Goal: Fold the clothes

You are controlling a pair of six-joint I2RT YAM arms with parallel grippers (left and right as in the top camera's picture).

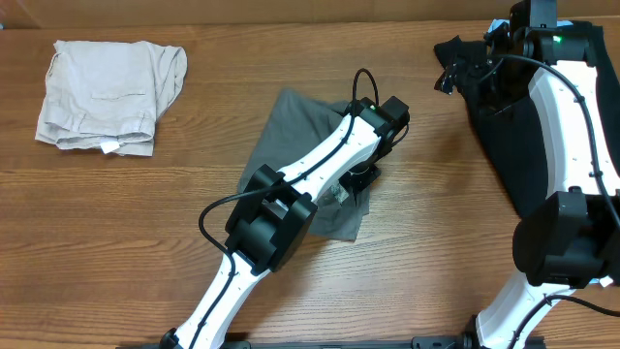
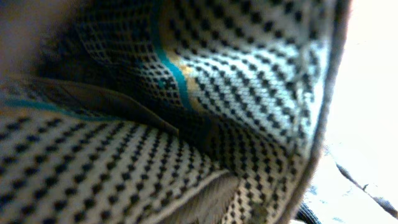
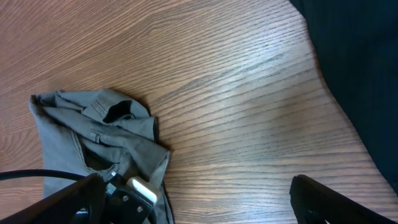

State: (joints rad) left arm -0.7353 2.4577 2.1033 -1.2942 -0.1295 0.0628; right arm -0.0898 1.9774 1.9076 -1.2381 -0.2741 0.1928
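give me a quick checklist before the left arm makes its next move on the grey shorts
1. Hold of the left gripper on the grey shorts: cannot tell; its wrist view is filled by the speckled lining.
2. Is the right gripper open and empty: ok; fingers apart over bare table.
3. Are the grey shorts flat: not ok; bunched, waist end crumpled.
4. Are the beige shorts out of the way: ok; folded, well off to one side.
5. Is the black garment apart from the grey shorts: ok; bare wood between them.
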